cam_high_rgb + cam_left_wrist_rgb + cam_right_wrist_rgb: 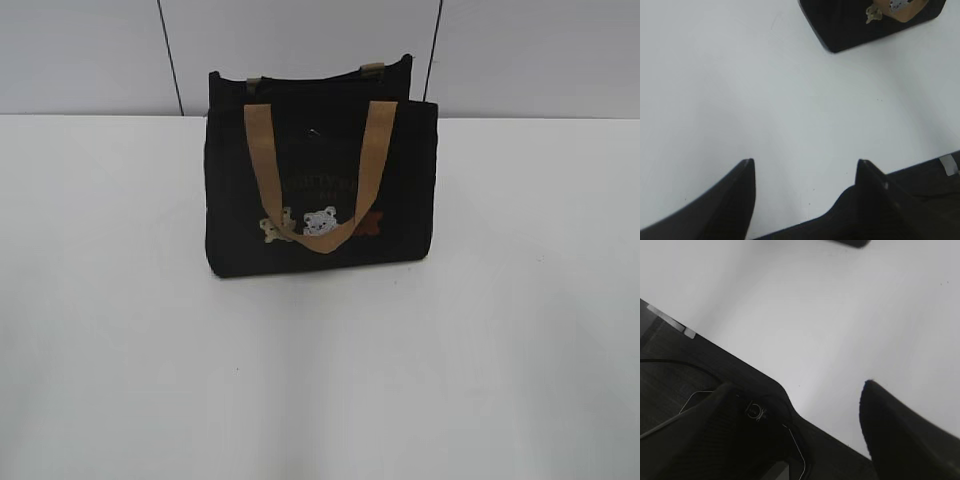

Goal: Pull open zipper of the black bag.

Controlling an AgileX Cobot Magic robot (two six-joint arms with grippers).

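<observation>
Standing upright at the back of the white bench: one black bag, front face forward, tan handle hanging over printed bears. Zipper not made out (top edge too dark). Left hand: jaws wide apart, empty, well above bare bench, bag's corner well ahead of it. Right hand: jaws wide apart, empty, also over bare bench, well apart from bag.
</observation>
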